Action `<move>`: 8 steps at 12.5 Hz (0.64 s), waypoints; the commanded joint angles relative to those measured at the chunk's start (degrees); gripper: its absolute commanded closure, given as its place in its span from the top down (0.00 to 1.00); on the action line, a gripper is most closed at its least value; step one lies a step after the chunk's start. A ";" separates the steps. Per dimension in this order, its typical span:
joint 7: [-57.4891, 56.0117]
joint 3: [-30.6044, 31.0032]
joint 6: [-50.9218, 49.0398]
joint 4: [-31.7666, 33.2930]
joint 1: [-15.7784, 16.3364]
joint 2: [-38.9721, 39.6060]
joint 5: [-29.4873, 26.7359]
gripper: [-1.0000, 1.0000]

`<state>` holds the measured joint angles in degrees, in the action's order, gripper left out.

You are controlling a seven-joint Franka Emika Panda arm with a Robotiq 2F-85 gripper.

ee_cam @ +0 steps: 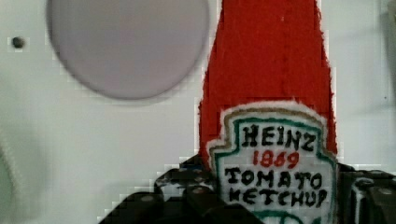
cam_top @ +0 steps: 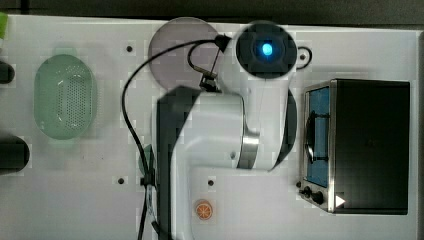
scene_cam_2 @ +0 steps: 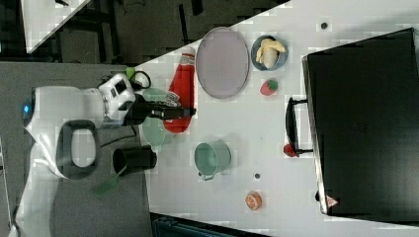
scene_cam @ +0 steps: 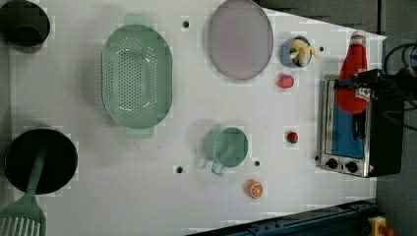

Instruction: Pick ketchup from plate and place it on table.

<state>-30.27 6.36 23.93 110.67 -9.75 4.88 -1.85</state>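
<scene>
Jaws [scene_cam_2: 173,112] clamped on the ketchup [scene_cam_2: 181,94], which is held clear above the table [scene_cam: 147,187], off the plate [scene_cam: 240,39]; plate bare. Blue bowl [scene_cam: 290,51] holds a banana [scene_cam: 304,50]; green basket [scene_cam: 136,76] and green cup [scene_cam: 228,146] empty. Open white surface between plate and cup; toaster oven [scene_cam: 361,128] at the left view's right edge.

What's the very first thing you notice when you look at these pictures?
The big red ketchup bottle jumps out: the gripper holds it up in the air by its label, off the plate. The plate is bare now, a dull lilac disc next to a small blue bowl with banana pieces in it. After that, the pale-green basket full of holes stands out on the white table.
</scene>
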 commanded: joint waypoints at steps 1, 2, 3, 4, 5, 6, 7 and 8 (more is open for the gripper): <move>4.63 -0.40 6.01 9.64 -0.16 -0.83 -0.19 0.63; 4.62 -0.41 9.03 12.67 -0.16 -1.04 -0.19 0.63; 4.63 -0.42 12.12 15.41 -0.16 -0.85 -0.19 0.63; 4.63 -0.46 15.40 17.88 -0.16 -0.39 -0.19 0.63; 4.63 -0.47 18.24 19.90 -0.16 0.30 -0.19 0.63; 4.63 -0.47 20.65 21.49 -0.16 1.23 -0.19 0.63; 4.63 -0.47 22.82 22.63 -0.16 2.35 -0.19 0.63; 4.63 -0.46 24.67 23.35 -0.15 3.63 -0.19 0.63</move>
<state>-28.28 5.57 46.78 135.07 -10.04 10.67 -1.67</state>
